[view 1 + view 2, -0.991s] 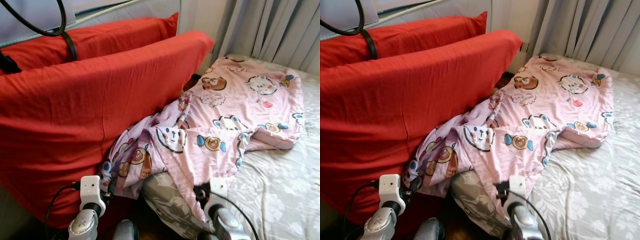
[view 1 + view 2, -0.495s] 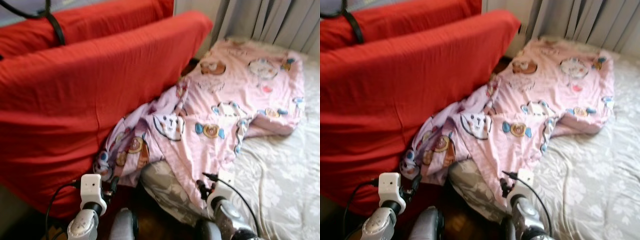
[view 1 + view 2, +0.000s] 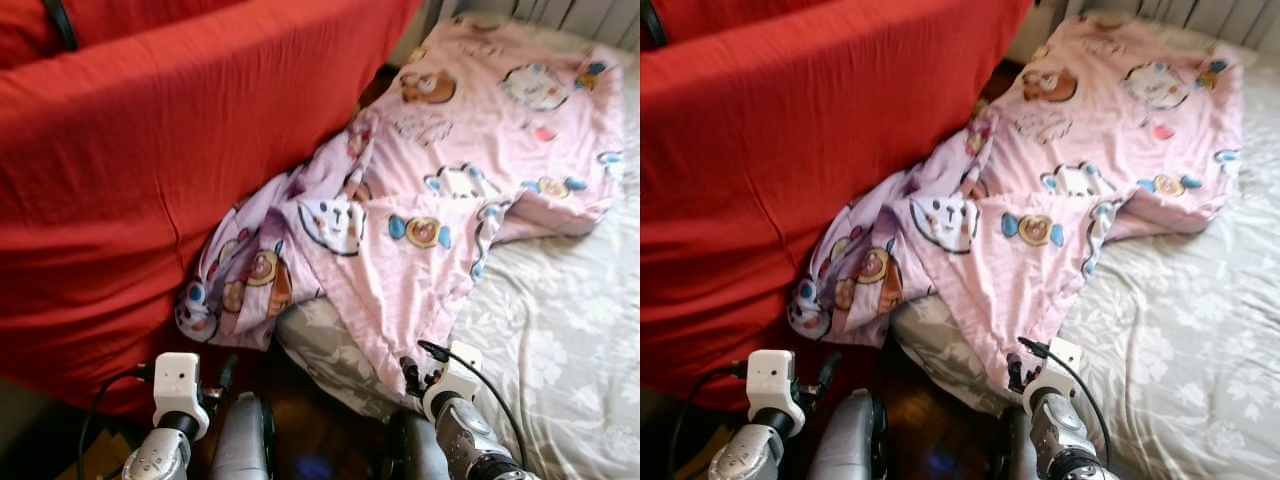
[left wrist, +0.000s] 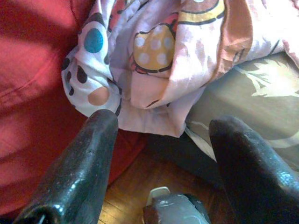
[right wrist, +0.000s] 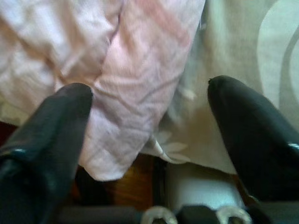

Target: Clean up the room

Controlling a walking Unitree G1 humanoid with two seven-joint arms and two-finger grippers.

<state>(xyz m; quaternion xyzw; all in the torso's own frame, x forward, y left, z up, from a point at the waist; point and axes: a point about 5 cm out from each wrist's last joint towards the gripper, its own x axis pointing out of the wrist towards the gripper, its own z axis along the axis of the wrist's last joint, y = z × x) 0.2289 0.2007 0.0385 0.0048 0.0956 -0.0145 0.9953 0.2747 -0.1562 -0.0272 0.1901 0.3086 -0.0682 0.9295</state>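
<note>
Red cushions (image 3: pixel 150 170) fill the robot's left, propped upright beside a bed (image 3: pixel 570 340) with a grey floral sheet. Between them lies a pink cartoon-print blanket (image 3: pixel 440 190), its long axis running from the near left, where a crumpled end hangs off the bed's corner toward the wooden floor (image 3: pixel 930 430), up to the far right, where it spreads flat across the mattress. The hanging end touches the cushions.

Left gripper (image 4: pixel 161 140) hangs low in front of that crumpled end, fingers (image 4: pixel 79 172) spread wide with nothing between them, the fabric just past the tips. Right gripper (image 5: pixel 149 116) is near the blanket's edge where it drapes over the sheet at the bed's corner, its fingers (image 5: pixel 44 135) likewise wide apart and empty.

Compared with a second ago, the head camera has tilted down and moved closer: the curtains and the cushions' top edge have partly left the picture, and the blanket sits higher. The blanket's own folds look unchanged, and both wrists remain low at the near edge.
</note>
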